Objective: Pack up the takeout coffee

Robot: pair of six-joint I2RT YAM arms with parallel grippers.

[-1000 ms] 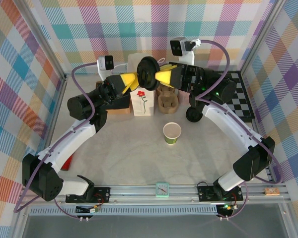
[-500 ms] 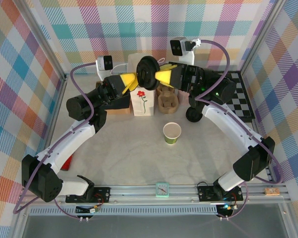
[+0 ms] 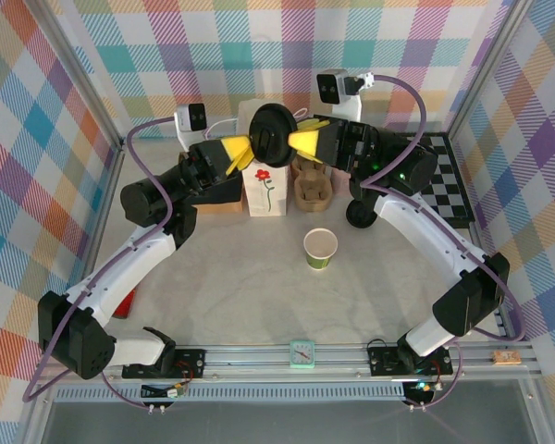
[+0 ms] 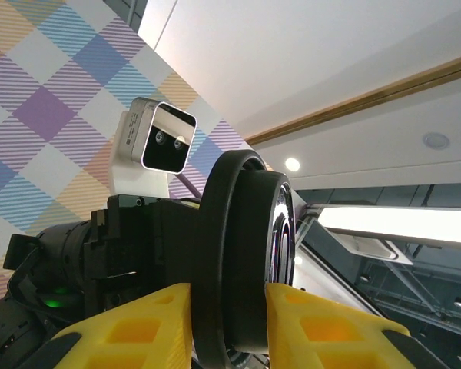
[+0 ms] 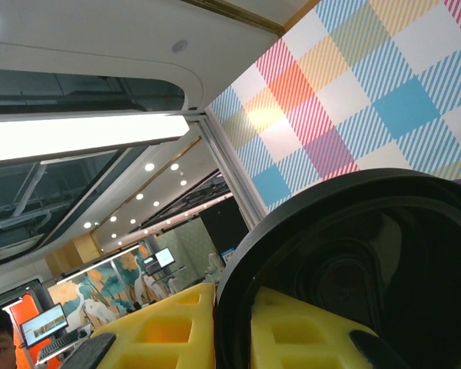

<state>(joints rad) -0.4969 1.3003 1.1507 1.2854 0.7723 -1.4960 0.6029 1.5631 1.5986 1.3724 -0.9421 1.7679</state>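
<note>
Left gripper (image 3: 251, 147) and right gripper (image 3: 294, 141) each pinch the black lid (image 3: 273, 134) at upper centre, above the paper bag (image 3: 265, 190), likely a handover. The coffee cup (image 3: 359, 214), without a lid, stands unpacked right of centre.

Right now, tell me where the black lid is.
In the top view the black lid is held up at back centre, pinched between the left gripper and the right gripper, over the white flower-printed bag.
</note>
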